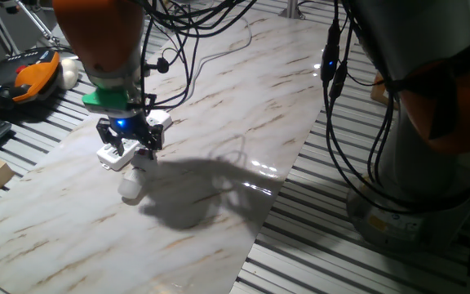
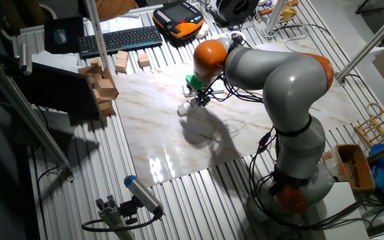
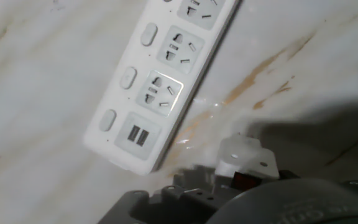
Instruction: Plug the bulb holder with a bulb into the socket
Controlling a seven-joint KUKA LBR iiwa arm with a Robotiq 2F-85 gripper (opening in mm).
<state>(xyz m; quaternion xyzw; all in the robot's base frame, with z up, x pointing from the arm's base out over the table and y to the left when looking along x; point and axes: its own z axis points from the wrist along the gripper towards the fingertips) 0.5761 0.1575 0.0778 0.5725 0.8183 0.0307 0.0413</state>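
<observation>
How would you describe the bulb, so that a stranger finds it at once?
Find the marbled board on the slatted table, then the gripper low over it. Just below it is the boxy white bulb holder; the bulb is the rounded frosted knob at its lower end.

white socket [image 3: 157, 87] lying diagonal, bulb holder [image 3: 244, 163] beside

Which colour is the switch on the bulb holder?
Red; the switch on the white bulb holder shows best in the hand view.
</observation>
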